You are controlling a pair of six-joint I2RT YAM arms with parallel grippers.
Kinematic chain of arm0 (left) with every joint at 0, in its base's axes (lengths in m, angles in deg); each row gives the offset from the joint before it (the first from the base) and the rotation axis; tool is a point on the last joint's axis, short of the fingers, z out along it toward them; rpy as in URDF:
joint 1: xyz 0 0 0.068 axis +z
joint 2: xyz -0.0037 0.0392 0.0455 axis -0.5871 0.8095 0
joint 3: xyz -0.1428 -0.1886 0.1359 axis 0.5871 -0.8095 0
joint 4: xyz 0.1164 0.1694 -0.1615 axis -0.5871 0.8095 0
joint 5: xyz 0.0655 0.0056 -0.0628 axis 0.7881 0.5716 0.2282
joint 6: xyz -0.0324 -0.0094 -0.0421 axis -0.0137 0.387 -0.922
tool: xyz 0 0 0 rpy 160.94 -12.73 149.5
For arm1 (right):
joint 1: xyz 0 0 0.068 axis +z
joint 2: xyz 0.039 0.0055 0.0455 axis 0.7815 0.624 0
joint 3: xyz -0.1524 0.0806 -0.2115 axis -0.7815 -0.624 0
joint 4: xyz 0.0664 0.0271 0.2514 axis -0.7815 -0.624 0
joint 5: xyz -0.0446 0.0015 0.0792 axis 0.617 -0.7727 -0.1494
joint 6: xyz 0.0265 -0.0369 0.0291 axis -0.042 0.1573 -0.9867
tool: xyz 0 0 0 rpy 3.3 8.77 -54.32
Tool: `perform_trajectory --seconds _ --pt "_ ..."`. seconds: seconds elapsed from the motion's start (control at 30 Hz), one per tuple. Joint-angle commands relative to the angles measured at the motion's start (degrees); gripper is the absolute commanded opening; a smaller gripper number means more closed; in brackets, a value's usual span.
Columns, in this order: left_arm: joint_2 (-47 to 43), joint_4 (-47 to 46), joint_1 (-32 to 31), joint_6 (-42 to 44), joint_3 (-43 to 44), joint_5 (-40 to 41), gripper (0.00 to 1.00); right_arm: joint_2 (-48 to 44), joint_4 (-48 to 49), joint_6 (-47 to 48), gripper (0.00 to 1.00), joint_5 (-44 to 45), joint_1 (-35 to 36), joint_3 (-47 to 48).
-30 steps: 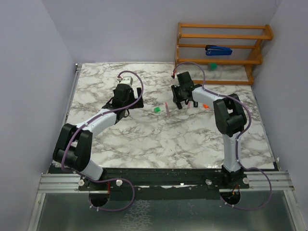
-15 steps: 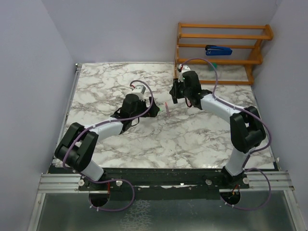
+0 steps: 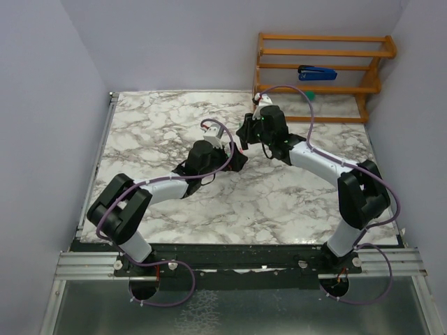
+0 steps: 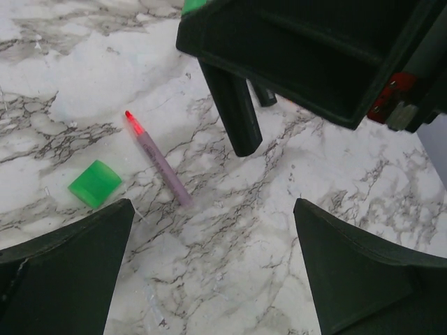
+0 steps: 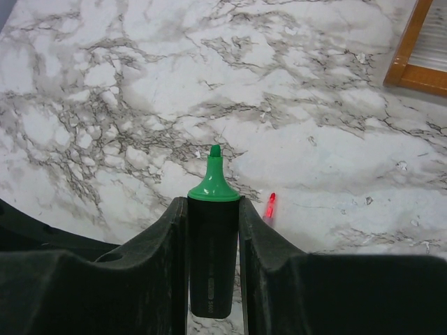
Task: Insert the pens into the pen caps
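My right gripper (image 5: 213, 204) is shut on a black pen with a green tip (image 5: 212, 244), which points forward out of the fingers. In the top view this gripper (image 3: 243, 137) hangs over the middle of the table, close to my left gripper (image 3: 238, 160). The left gripper (image 4: 213, 209) is open and hovers low over the marble. A slim pink pen with a red tip (image 4: 158, 162) lies just under it, and a green cap (image 4: 95, 183) lies to that pen's left. The pink pen's red tip (image 5: 269, 207) also shows beside the right fingers.
A wooden rack (image 3: 321, 87) stands at the back right with a blue stapler-like object (image 3: 318, 72) on a shelf. Purple walls close in the marble table (image 3: 140, 125) on the left, back and right. In the left wrist view the right gripper's body (image 4: 314, 56) looms overhead.
The left arm has stretched right toward the table's middle, covering the green cap and pink pen in the top view. The right gripper has swung left with its pen, toward the left gripper.
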State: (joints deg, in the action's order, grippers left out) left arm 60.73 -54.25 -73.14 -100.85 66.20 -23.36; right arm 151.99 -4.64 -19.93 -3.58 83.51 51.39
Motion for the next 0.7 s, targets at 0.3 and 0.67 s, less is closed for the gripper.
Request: perform_trajectory --seconds 0.3,0.67 --pt "5.10 -9.25 -0.25 -2.63 4.30 -3.92 0.83 -4.04 1.86 -0.11 0.00 1.31 1.21 -2.60" --pt "7.48 -12.37 -0.21 -3.30 5.40 -5.20 0.64 -4.94 2.57 -0.44 0.00 0.98 1.72 -3.71"
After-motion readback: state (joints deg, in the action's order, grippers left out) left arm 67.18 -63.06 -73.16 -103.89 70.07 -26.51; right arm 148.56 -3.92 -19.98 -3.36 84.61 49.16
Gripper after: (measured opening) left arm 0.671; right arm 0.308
